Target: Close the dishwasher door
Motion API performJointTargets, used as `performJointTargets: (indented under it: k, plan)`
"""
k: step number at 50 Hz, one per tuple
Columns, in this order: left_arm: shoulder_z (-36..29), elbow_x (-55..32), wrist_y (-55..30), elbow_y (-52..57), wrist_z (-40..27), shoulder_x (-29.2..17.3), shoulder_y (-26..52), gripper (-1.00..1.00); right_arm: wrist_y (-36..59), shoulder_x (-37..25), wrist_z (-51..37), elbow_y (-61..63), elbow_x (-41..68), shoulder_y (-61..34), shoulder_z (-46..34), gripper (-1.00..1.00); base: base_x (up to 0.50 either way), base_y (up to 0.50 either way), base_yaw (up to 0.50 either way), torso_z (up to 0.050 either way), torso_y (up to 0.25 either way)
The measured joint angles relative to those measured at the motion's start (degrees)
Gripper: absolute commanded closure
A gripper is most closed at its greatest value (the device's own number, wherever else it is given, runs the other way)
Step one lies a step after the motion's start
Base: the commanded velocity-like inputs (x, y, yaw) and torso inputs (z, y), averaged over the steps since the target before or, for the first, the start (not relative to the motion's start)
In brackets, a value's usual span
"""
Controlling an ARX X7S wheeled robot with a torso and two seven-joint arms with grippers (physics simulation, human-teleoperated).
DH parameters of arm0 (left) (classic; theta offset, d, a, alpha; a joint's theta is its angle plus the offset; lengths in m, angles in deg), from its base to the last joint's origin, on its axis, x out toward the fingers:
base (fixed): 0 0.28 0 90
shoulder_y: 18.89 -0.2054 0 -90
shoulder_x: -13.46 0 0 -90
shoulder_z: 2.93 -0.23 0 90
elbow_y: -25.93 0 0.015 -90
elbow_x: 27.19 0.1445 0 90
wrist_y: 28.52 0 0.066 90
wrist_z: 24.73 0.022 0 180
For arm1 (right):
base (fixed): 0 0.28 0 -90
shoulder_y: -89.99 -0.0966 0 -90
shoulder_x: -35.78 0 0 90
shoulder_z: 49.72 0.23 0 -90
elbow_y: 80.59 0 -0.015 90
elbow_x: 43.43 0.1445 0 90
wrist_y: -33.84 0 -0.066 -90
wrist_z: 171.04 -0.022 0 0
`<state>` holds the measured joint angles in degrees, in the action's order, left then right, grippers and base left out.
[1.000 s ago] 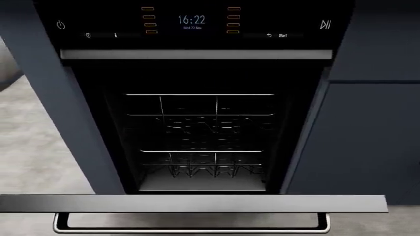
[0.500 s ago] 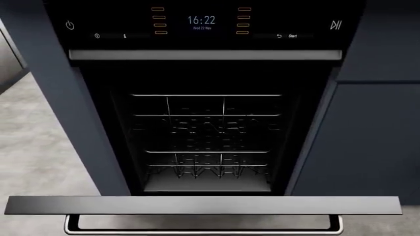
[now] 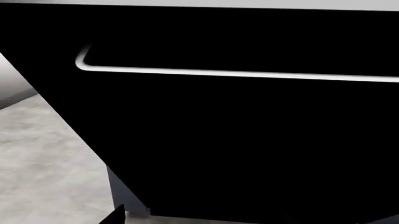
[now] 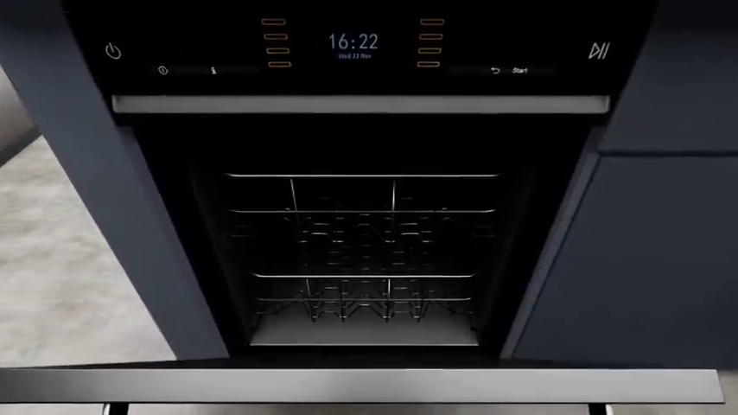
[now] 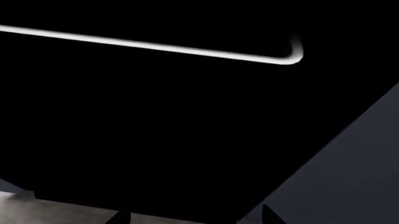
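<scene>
The dishwasher door (image 4: 369, 385) hangs partway open at a tilt, across the bottom of the head view with its pale grey inner edge showing. Both wrist views look at its glossy black outer face (image 3: 249, 140) (image 5: 156, 130) from below, with the slim handle bar (image 3: 237, 73) (image 5: 156, 46) running across. My right gripper (image 5: 194, 218) is open and empty under the door, with both fingertips (image 5: 118, 218) apart. My left gripper (image 3: 193, 220) shows only one fingertip (image 3: 117, 217), set wide as if open; the other is lost against the black panel. Neither gripper shows in the head view.
The open cavity holds wire racks (image 4: 363, 259) below the lit control panel (image 4: 352, 43). Navy cabinet panels flank it at left (image 4: 104, 216) and right (image 4: 658, 251). Grey floor (image 4: 58, 285) lies to the left and under the door (image 3: 50, 163).
The head view has shifted: the door edge now sits lower in the frame and the handle has almost dropped out of view. The door itself stays open.
</scene>
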<state>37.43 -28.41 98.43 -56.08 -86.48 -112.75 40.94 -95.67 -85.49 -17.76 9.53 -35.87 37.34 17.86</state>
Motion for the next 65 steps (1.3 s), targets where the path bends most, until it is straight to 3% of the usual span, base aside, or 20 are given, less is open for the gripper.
performJointTargets:
  k: [65]
  plan:
    - [-0.64, 0.14, -0.12, -0.30, -0.42, 0.19, 0.56, -1.00, -0.60, -1.04, -0.97, -0.70, 0.77, -0.92, -1.20, -1.00, 0.07, 0.00, 0.00, 0.000, 0.000]
